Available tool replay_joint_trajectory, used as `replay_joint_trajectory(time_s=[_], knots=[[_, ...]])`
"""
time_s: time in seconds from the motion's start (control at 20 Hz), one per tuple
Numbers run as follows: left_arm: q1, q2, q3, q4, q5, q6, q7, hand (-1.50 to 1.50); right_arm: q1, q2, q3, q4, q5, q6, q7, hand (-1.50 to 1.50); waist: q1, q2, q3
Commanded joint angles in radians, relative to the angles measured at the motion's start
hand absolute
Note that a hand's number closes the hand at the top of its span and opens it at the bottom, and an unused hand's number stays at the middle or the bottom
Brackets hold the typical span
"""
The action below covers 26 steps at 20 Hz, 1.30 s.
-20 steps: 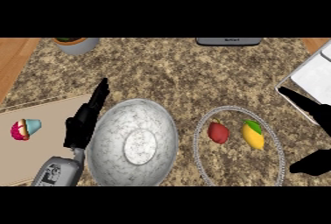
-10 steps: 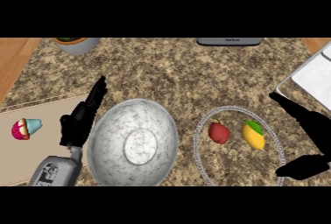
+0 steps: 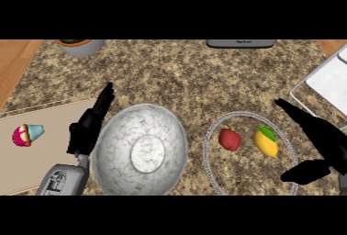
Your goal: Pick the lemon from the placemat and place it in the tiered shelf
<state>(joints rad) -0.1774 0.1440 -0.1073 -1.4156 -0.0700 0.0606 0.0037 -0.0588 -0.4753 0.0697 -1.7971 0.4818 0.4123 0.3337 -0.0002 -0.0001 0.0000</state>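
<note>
The lemon is lying on the round placemat beside a red fruit, not yet picked. The right hand is hovering just beside it, fingers spread and holding nothing (the left hand is resting open). The tiered shelf is waiting at right.

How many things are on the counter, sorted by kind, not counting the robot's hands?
Fruit: 2, lemon and red fruit
Mats: 2, round placemat and tan mat
Bowl: 1
Cupcake: 1
Pot: 1
Shelf: 1
Grey item at the far edge: 1
Total: 9
</note>
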Motion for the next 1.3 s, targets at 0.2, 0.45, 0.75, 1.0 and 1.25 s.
replay_joint_trajectory(time_s=[0.2,0.45,0.75,1.0,1.25], knots=[[0.018,-0.02,0.034,-0.01,-0.017,-0.036,-0.001,0.0,0.011,0.071,-0.009,0.006,0.113,0.033,-0.018,-1.5,-0.001,0.0,0.0],[0.028,-0.044,0.022,-0.022,-0.043,-0.023,-0.021,0.0,-0.069,0.037,-0.073,0.18,0.132,0.052,-0.106,-1.5,0.002,0.001,0.0],[0.012,-0.027,0.07,-0.023,-0.033,-0.068,-0.007,0.0,-0.072,0.125,-0.036,0.15,0.218,0.053,-0.053,-1.5,0.001,0.0,0.0],[-0.002,-0.057,0.07,0.044,-0.063,-0.047,-0.037,0.0,-0.031,0.13,-0.039,0.223,0.286,-0.011,-0.155,-1.5,-0.001,0.0,0.0],[0.011,-0.071,0.053,-0.031,-0.081,-0.044,0.01,0.0,-0.092,0.131,-0.063,0.352,0.319,-0.033,-0.208,-1.5,0.001,0.0,0.0]])
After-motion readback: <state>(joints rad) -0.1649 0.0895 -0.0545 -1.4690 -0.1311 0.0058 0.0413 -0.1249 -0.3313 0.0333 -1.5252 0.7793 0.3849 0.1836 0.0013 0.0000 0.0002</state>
